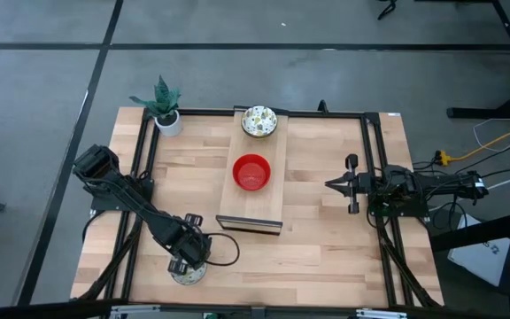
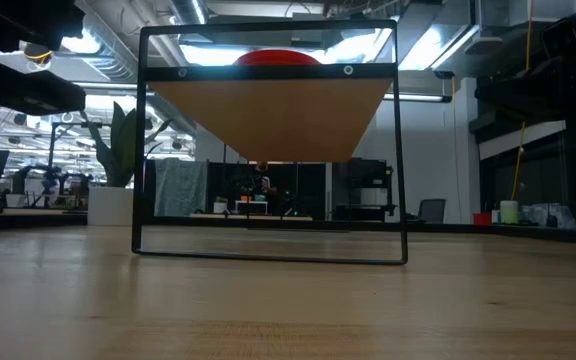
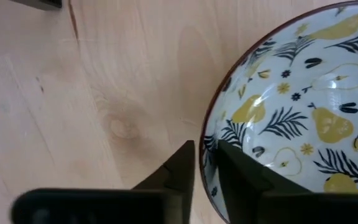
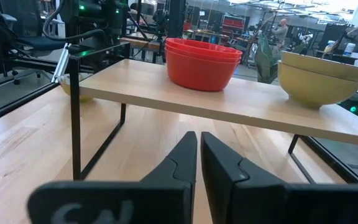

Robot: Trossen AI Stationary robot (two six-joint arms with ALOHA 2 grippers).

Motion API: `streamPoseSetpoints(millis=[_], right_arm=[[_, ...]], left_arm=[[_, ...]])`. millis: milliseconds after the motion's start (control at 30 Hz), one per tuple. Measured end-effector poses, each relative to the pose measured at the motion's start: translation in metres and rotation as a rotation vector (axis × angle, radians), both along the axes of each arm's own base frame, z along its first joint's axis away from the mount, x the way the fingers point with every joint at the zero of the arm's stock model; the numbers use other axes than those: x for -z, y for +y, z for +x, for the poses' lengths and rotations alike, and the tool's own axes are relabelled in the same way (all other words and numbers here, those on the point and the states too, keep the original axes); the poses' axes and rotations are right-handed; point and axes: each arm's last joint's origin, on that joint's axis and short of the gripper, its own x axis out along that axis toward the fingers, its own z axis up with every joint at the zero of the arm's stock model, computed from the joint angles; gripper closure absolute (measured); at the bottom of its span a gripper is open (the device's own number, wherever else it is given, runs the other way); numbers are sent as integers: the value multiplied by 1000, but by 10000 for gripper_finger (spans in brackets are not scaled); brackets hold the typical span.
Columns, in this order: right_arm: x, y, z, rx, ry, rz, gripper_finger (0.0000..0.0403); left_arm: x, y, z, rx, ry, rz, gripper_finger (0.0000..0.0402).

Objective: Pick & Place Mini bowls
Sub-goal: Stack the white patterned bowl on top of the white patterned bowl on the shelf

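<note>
Black-framed wooden shelf (image 2: 268, 120) standing on the desk (image 2: 288, 300), seen from below. A red bowl's (image 2: 279, 58) rim shows above its top edge. Far left: a white pot (image 2: 110, 205) with a green plant (image 2: 123, 140).

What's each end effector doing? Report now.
Left end effector: closing on the patterned bowl rim.
Right end effector: shut, empty.

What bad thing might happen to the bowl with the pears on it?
The left gripper is about to pinch only the thin rim of the patterned bowl, so the bowl might slip or tip when lifted. It also sits near the table's front edge, so a drop there might send it off the table.
</note>
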Motion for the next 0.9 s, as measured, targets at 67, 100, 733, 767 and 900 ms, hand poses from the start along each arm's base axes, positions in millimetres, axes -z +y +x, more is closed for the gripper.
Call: streamPoseSetpoints(millis=[67, 100, 733, 767, 900], right_arm=[[0, 0, 0, 1, 0, 0, 377], [0, 0, 0, 0, 0, 0, 377], [0, 0, 0, 0, 0, 0, 377], [0, 0, 0, 0, 0, 0, 377], [0, 0, 0, 0, 0, 0, 377]], left_arm=[[0, 0, 0, 5, -1, -1, 359], [-1, -1, 0, 14, 0, -10, 369], [-4, -4, 4, 104, 9, -142, 395], [-5, -3, 4, 104, 9, -143, 395], [-10, 0, 3, 101, -6, -153, 398]])
